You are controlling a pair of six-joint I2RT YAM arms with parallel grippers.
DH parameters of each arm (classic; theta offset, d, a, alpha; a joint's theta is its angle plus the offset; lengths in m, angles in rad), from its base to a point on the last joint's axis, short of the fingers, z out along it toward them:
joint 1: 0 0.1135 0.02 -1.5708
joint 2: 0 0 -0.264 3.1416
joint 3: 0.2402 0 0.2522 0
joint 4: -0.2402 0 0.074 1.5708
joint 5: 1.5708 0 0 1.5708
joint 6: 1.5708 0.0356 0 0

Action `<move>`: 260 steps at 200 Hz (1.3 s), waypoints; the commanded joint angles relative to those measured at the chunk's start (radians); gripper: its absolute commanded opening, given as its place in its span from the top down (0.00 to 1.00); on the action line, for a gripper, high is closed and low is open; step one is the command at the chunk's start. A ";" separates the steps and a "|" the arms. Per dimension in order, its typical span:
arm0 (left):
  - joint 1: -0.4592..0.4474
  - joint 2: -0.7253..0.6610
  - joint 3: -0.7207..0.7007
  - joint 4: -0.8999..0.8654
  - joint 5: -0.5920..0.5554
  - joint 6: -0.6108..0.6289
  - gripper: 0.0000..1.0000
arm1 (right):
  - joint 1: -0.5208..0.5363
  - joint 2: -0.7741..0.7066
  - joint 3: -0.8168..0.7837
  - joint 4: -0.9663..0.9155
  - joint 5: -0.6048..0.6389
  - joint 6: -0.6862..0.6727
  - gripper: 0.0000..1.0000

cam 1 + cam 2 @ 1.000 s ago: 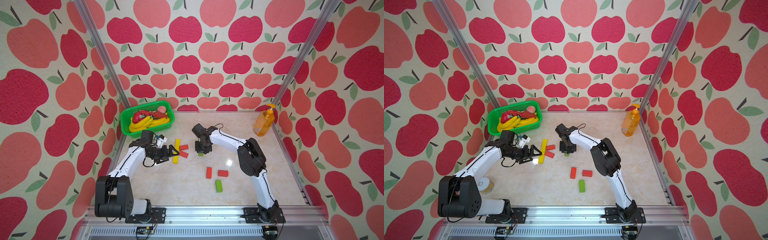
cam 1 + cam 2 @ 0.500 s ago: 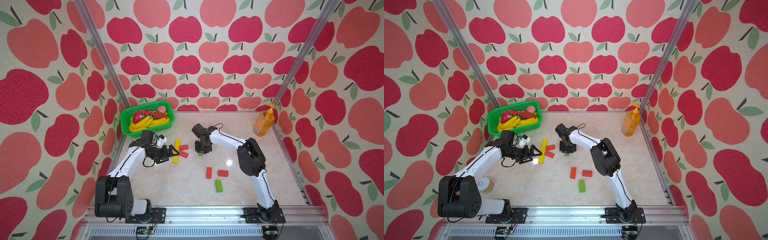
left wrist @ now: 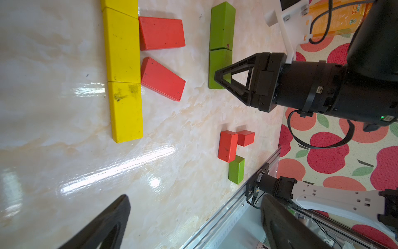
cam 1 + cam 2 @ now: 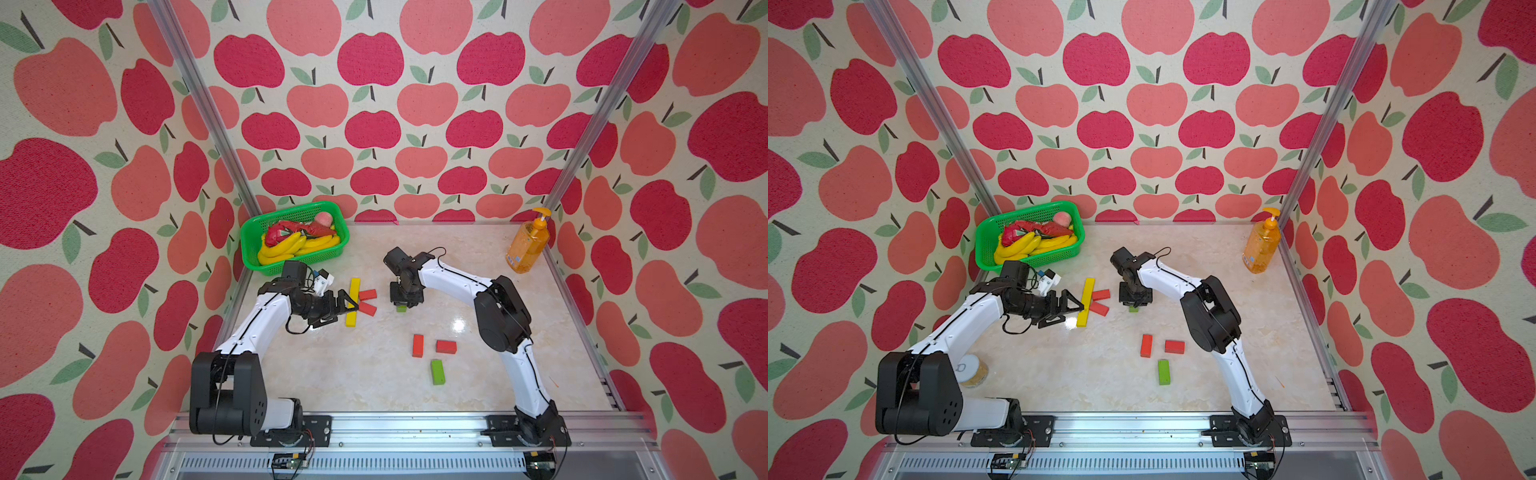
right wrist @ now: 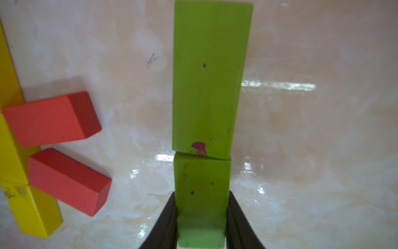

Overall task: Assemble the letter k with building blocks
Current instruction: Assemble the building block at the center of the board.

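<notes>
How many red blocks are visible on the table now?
4. The far red arm and the near red arm touch the yellow bar. The first loose red block and the second loose red block lie side by side, away from it. None seems hidden.

Both top views look steeply down from high, far from the yellow bar [image 4: 353, 301], sharing the whole table [image 4: 374, 386]. Both wrist views sit close, sharing that bar.

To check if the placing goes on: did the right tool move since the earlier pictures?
No. In a top view the right tool, shut on a green block, stays at the same gap from the bottle.
</notes>
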 commanded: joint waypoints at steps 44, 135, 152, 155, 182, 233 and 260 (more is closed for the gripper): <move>0.006 0.008 0.021 -0.010 0.012 0.004 0.02 | -0.012 0.051 -0.003 -0.049 0.028 0.012 0.68; 0.007 0.014 0.021 -0.010 0.014 0.004 0.02 | -0.014 0.031 -0.021 -0.024 0.027 0.009 0.52; 0.007 0.013 0.020 -0.010 0.015 0.003 0.02 | -0.013 0.022 -0.028 -0.012 0.027 0.008 0.54; 0.007 0.012 0.020 -0.010 0.015 0.003 0.02 | -0.013 0.021 -0.030 -0.011 0.026 0.008 0.54; 0.006 0.012 0.020 -0.010 0.015 0.004 0.02 | -0.009 0.011 -0.033 0.007 0.017 0.004 0.56; 0.007 0.012 0.021 -0.010 0.017 0.004 0.02 | 0.004 0.022 -0.001 0.006 0.017 -0.010 0.59; 0.006 0.012 0.021 -0.010 0.017 0.004 0.02 | 0.010 0.024 0.006 0.014 0.010 -0.018 0.59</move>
